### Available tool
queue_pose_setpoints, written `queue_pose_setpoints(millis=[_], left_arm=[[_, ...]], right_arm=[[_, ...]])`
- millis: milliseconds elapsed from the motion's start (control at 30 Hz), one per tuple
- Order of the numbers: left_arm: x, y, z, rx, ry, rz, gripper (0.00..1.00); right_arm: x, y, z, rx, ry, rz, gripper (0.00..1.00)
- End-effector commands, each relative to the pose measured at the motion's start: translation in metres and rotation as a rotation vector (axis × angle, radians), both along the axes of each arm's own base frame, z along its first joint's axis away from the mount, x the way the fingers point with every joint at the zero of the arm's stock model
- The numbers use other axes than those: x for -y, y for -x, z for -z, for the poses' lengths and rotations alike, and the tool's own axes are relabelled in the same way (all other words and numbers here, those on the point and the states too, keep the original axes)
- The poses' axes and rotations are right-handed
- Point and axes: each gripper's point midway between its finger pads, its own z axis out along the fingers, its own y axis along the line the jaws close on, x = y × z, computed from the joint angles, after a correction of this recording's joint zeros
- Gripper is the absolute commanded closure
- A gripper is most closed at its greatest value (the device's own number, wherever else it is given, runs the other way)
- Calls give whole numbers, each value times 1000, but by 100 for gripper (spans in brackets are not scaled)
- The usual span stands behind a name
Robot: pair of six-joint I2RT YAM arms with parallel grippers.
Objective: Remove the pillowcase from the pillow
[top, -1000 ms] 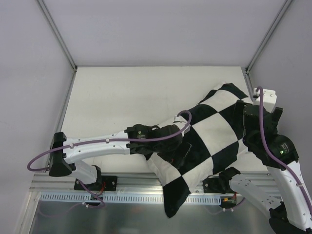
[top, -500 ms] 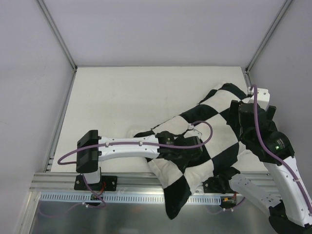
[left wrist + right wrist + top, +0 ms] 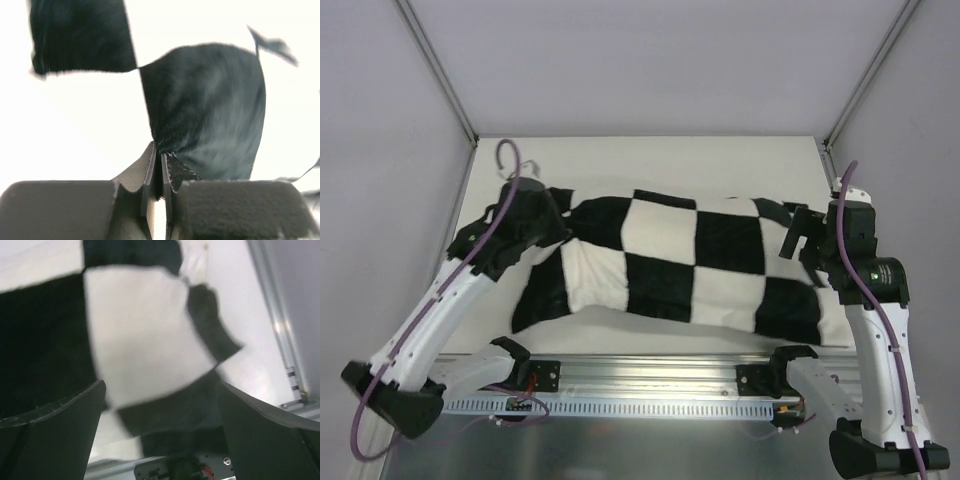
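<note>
the right gripper [image 3: 161, 390] hangs over the checkered pillowcase [image 3: 140, 335] with its two dark fingers [image 3: 55, 435] spread wide and touching nothing, one in each lower corner of the view. between them lies a white square with black patches to its left, above and below – all somewhat blurred. a black flap of the cloth juts out to the right onto the pale table [image 3: 240, 295]. a grey metal rail [image 3: 280, 325] runs down the right edge, and a dark bracket [image 3: 185, 470] with screws sits at the bottom.

Off-white table [image 3: 620, 165] w/ plain grey walls [image 3: 650, 60], alu rail [image 3: 640, 370] at near edge.
</note>
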Motion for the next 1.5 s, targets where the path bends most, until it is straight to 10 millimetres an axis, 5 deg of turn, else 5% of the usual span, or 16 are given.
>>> queue_pose_setpoints(millis=[0, 67, 267, 533, 733, 833, 867, 900, 1033, 1100, 1167, 1300, 1467], left_arm=[[-55, 11, -18, 45, 63, -137, 100], [-70, 8, -18, 56, 58, -173, 100], [-68, 6, -4, 1, 58, -165, 100], [-69, 2, 0, -8, 40, -166, 100], [-54, -12, 31, -122, 33, -133, 100], [-46, -29, 48, -167, 2, -98, 100], [-43, -37, 42, -156, -1, -91, 100], [-42, -44, 42, -153, -22, -71, 100], [-31, -83, 51, -178, -87, -22, 100], [-18, -97, 38, -153, -72, 44, 99], [-11, -104, 42, -159, -81, 98, 87], [-17, -84, 42, -141, -99, 140, 7], [-49, -43, 72, -178, -185, 90, 1]], right_arm=[[-32, -4, 9, -43, -127, -145, 4], [-39, -6, 14, -64, -146, -182, 4], [-76, 0, 32, -110, -277, -360, 4], [-124, 41, 93, -140, -558, -435, 4], [-104, 38, 153, -172, -499, -202, 1], [-98, 8, 158, -132, -457, -153, 52], [-93, -4, 145, -104, -433, -134, 89], [-87, -13, 140, -94, -392, -115, 99], [-65, -59, 112, -63, -272, -49, 99], [-60, -80, 105, -74, -272, -28, 99], [-59, -88, 108, -100, -295, -24, 99], [-53, -94, 105, -99, -311, -11, 99], [-44, -97, 110, -109, -329, 8, 99]])
